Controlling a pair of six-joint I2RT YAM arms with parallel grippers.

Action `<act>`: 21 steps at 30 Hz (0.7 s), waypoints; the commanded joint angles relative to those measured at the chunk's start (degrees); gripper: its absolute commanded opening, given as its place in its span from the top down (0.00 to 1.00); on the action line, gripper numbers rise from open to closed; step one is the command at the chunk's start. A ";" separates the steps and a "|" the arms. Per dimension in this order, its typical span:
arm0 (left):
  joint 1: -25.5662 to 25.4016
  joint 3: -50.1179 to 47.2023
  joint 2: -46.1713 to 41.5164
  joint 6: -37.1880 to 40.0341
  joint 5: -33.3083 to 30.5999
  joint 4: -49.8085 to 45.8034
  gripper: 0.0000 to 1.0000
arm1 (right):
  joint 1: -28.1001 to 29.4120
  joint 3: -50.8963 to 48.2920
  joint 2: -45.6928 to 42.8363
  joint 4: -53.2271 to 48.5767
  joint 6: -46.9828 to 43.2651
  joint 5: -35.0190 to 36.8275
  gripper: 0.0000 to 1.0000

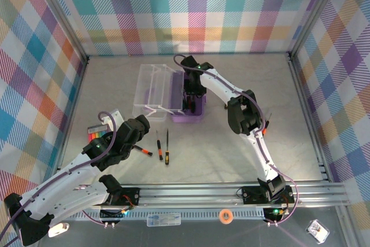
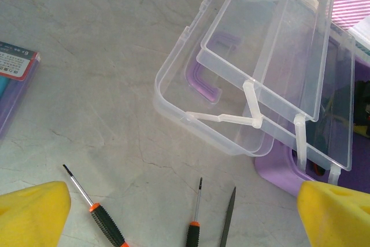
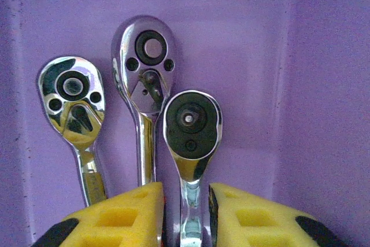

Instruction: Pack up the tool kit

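**Left gripper spread wide, right gripper nearly closed**

The left arm (image 1: 69,172) stretches from its elbow at the near left corner up and to the right, lying low and long. The left gripper (image 1: 151,121) points toward the far right. In the left wrist view its yellow fingers (image 2: 32,215) sit at opposite lower corners, wide apart.

The right arm (image 1: 257,143) rises from the near right base, bends at the elbow and reaches left. Its wrist is turned so the right gripper (image 1: 191,101) aims downward. Its yellow fingers (image 3: 124,218) stand a narrow gap apart.
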 commanded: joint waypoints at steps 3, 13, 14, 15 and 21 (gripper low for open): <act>0.35 -0.60 -0.66 1.17 -0.36 0.10 0.00 | -0.17 2.05 -4.76 -1.45 0.87 -0.48 0.72; 0.37 -0.34 1.92 6.62 4.93 5.45 0.00 | -0.17 -4.96 -16.78 0.66 -0.55 3.37 0.71; 0.33 -0.26 2.42 7.39 5.74 5.96 0.00 | -0.17 -6.71 -18.22 1.10 -0.86 4.06 0.71; 0.38 -0.18 3.03 8.11 6.76 6.51 0.00 | -0.25 -9.10 -20.00 1.77 -1.26 4.79 0.71; 0.32 -0.49 6.78 12.26 14.57 12.25 0.00 | -2.43 -27.56 -31.87 6.61 -2.47 6.20 0.68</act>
